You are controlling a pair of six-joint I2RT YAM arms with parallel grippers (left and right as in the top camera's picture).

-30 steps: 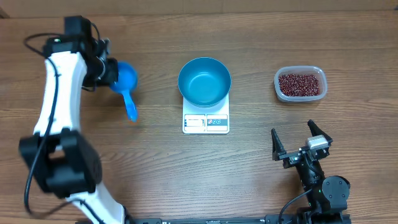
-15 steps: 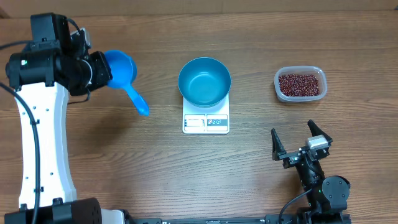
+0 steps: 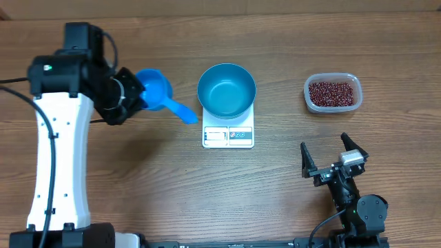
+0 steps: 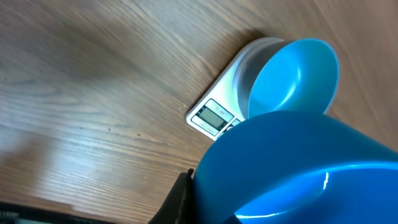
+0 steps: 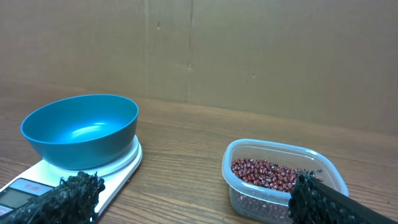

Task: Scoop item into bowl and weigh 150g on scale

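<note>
The teal-blue round deep bowl stands on the small flat white square kitchen scale at mid-table. The small dark red-brown beans lie heaped in a clear rounded-rectangular plastic tub, well apart to the right of the scale. The left gripper has its fingers clamped on the cup of a bright blue plastic handled scoop. The scoop's handle points toward the scale, just left of the bowl. The right gripper has its fingers spread wide and holds nothing. It sits well above the brown wooden table, in front of the tub.
</note>
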